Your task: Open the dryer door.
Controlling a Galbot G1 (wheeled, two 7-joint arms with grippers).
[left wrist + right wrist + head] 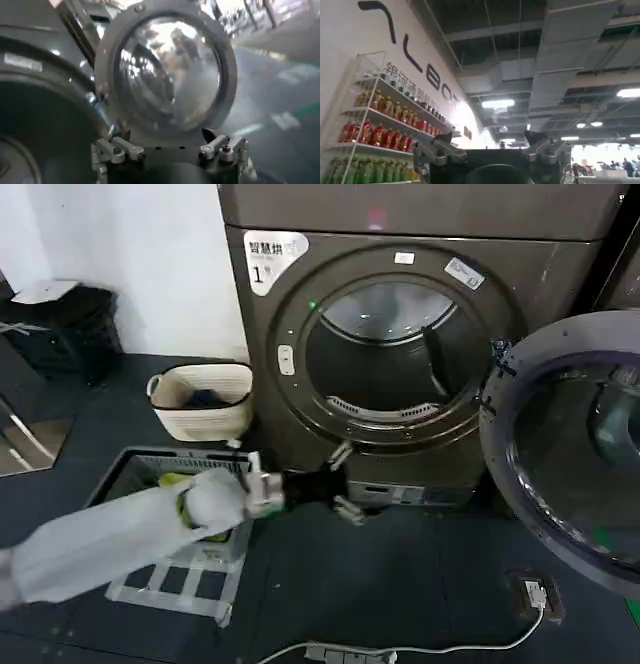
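Note:
The dryer door (565, 464), a chrome ring around dark glass, stands swung wide open to the right of the bronze-grey machine (262, 354) marked "1". The round drum opening (390, 364) is uncovered. My left gripper (347, 482) reaches out low in front of the machine, just below the opening's bottom rim and left of the door. It is open and holds nothing. In the left wrist view the dryer door (165, 75) faces the left gripper (171, 155), a short way off. My right gripper (491, 152) is open, empty and turned up toward a ceiling.
A woven basket (200, 399) stands left of the machine. A grey crate (165, 474) with clothes lies under my left arm. A cable and power strip (340, 652) run along the floor in front. A floor socket (535, 592) sits below the open door.

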